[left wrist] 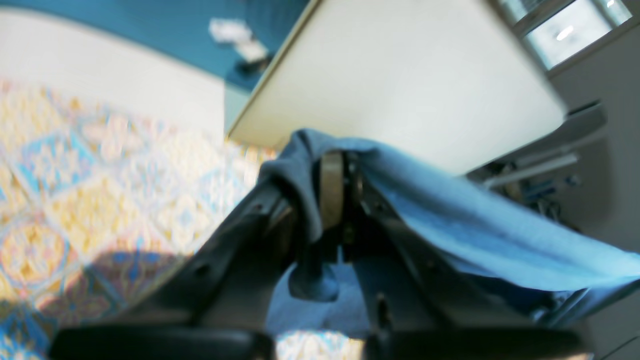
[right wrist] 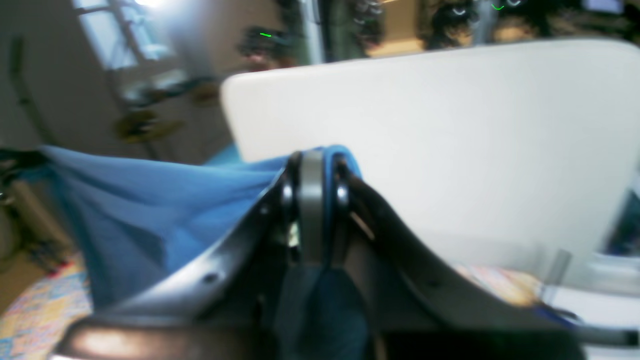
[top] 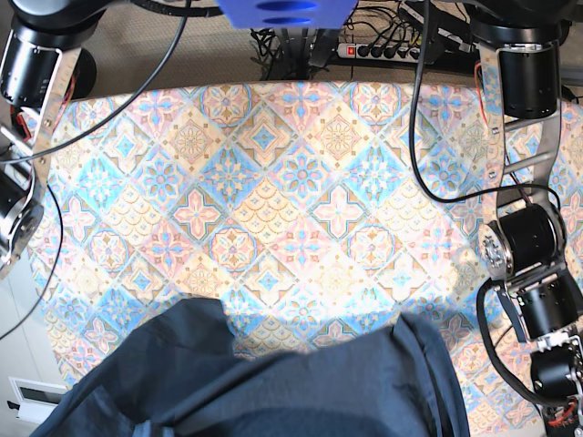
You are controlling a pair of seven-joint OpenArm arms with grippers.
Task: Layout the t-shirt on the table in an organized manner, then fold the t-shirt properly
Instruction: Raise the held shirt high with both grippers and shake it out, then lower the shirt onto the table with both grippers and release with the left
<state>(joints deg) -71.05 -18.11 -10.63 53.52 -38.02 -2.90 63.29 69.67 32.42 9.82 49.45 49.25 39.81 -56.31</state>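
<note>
Closest to us in the left wrist view, the left gripper [left wrist: 339, 185] is clamped on a fold of the soft dark navy-slate fabric t-shirt [left wrist: 450, 220], whose cloth (it reads brighter blue in both wrist views) wraps over the dark fingers [left wrist: 330, 190] and stretches away to the right. We see the same on the other side: the right gripper [right wrist: 314, 200] is pinched shut on the shirt's edge, with fabric squeezed between its fingers [right wrist: 312, 210] and spreading out to the left. Both wrist views are blurred. From the base view, we see the shirt [top: 273, 387] held up close to the lens, filling the bottom of the frame in a broad, creased sheet in front of the near edge of the wide table [top: 291, 182], which is covered in a blue, pink and cream floral diamond cloth. Neither gripper's tips show in that view; only the arms along the table's left and right edges do.
</note>
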